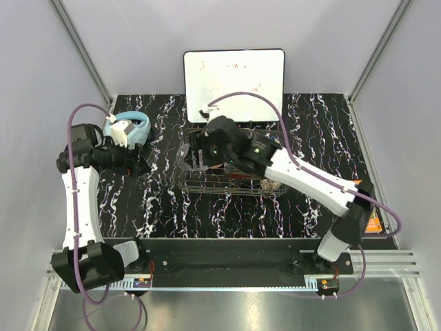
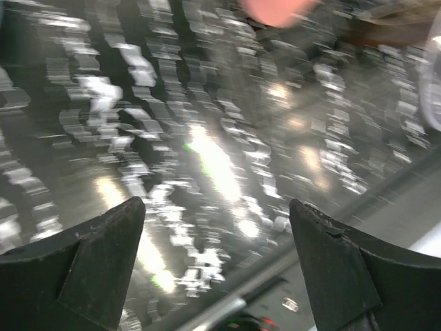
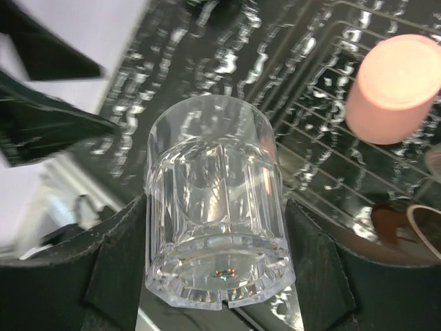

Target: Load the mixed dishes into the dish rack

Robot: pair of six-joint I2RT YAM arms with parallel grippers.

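Black marble veined with white patterned the worktop (image 1: 172,207), which was enclosed by grey walls. A whiteboard (image 1: 234,72) was propped at its 12 o'clock edge, and light-blue headphones (image 1: 134,126) were seen toward 10 o'clock. The dish rack (image 1: 227,183) was placed near the centre. The right end effector (image 3: 217,203) was positioned over the rack's 9 o'clock end, its fingers clamped on either side of a clear glass mug (image 3: 210,158). A pink cup (image 3: 393,86), closed end up, was seen on the rack wires at 2 o'clock of the mug. The left end effector (image 2: 215,205) was spread wide with nothing between its fingers, above bare worktop at 9 o'clock of the rack. That view was blurred.
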